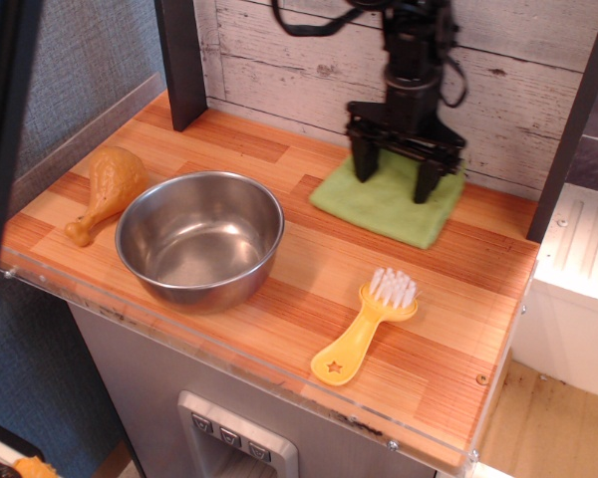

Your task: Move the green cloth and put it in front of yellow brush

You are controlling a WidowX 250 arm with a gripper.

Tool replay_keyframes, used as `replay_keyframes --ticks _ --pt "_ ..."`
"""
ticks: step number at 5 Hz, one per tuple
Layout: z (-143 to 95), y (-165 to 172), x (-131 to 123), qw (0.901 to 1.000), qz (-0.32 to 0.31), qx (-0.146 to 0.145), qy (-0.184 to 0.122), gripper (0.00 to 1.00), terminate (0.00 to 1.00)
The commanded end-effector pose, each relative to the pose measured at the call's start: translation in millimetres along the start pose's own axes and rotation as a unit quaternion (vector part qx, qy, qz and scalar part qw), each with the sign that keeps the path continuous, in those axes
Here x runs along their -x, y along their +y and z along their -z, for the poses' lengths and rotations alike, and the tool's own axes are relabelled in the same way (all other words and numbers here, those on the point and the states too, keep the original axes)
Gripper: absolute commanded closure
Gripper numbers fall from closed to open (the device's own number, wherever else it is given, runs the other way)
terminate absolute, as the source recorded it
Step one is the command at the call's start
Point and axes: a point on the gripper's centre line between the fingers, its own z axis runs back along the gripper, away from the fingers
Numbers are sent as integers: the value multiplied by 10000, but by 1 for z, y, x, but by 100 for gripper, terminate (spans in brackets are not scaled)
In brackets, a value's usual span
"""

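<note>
The green cloth (387, 205) lies flat on the wooden tabletop at the back right, near the plank wall. My gripper (394, 176) stands upright on the cloth's rear part with its two black fingers spread apart and both tips touching the fabric. The yellow brush (367, 325) with white bristles and a star hole in its handle lies at the front right. Its bristles point toward the cloth, with a strip of bare wood between them.
A steel bowl (199, 239) sits at the front left, with a tan toy drumstick (108, 189) to its left. A black post (179, 60) stands at the back left and another (573, 119) at the right edge. A clear rim (229, 358) runs along the table's front.
</note>
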Motion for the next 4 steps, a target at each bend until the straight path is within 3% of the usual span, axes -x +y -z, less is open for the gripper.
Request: replay_keyframes --ticks 1,2,3,4 --pt "-16 -54 -12 9999 -67 -32 -123 0 0" --pt "-32 -70 -12 9994 -170 -49 -286 0 0" --pt "-50 -61 -18 9982 -380 74 -469 0 0" --pt "-82 -51 -29 9969 -182 266 -715 0 0"
